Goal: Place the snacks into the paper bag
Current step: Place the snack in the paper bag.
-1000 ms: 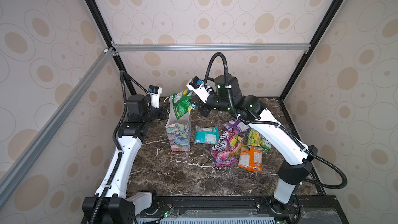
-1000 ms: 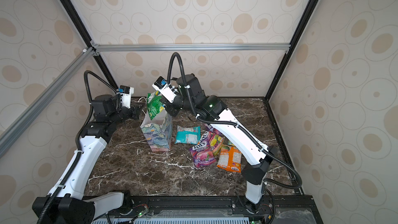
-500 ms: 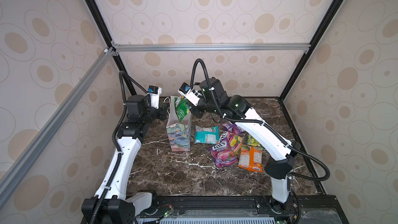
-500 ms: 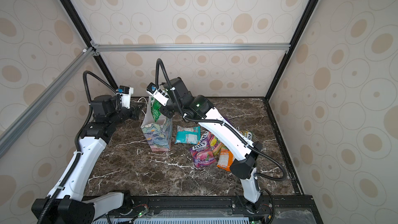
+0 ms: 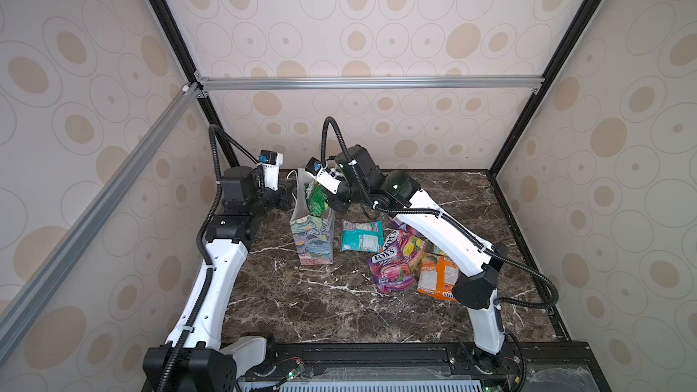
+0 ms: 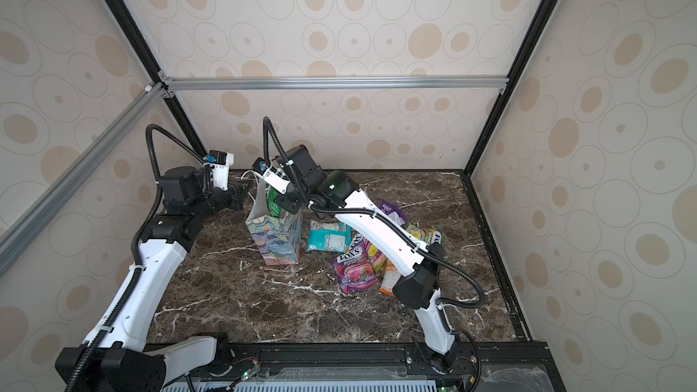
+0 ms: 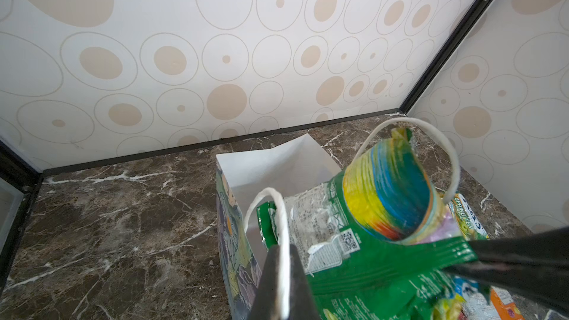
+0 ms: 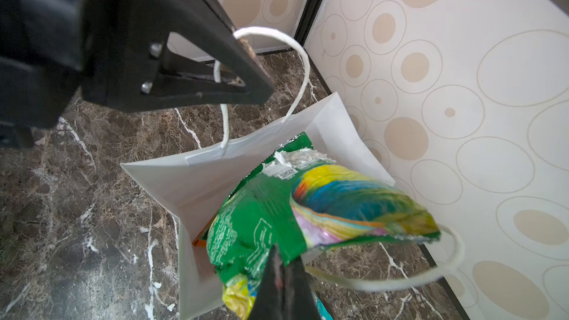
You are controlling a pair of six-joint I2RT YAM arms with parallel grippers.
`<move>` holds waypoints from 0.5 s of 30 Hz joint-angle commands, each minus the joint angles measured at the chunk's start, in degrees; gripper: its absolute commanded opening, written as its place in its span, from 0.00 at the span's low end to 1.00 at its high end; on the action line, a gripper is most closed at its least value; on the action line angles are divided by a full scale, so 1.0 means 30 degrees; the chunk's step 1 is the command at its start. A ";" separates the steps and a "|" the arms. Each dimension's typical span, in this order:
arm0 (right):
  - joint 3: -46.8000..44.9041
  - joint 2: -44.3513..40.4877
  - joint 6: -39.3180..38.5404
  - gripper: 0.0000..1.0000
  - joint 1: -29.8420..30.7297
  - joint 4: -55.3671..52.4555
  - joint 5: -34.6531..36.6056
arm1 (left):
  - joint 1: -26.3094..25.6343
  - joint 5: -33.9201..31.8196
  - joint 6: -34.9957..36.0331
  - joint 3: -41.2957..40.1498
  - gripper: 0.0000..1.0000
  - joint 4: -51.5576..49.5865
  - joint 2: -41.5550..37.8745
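Observation:
The paper bag (image 5: 312,237) (image 6: 277,239) stands upright at the back left of the marble table, mouth open. My left gripper (image 7: 282,252) (image 5: 289,187) is shut on its near white cord handle (image 7: 278,203), holding it toward the left. My right gripper (image 8: 284,261) (image 5: 332,200) is shut on a green packet (image 8: 255,226) (image 7: 369,260) (image 5: 316,199), which hangs partly inside the bag's mouth. An orange edge (image 8: 200,242) shows deep in the bag. More snacks lie right of the bag: teal (image 5: 361,236), purple FOX'S (image 5: 392,265), orange (image 5: 437,277).
A small purple packet (image 6: 392,213) and a yellow-green one (image 6: 426,235) lie behind my right arm, partly hidden. The bag's far handle (image 8: 400,281) loops beside my right fingers. The patterned back wall and black frame post stand close behind the bag.
My right gripper has carried the green packet left and down, from above the bag's right edge into its mouth. The left arm and bag have stayed put.

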 commanded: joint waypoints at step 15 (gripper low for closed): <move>0.0697 -0.0924 0.2343 0.45 0.0622 -0.0395 -0.0283 | 0.0053 0.0951 0.0214 0.0336 0.00 0.0388 0.1018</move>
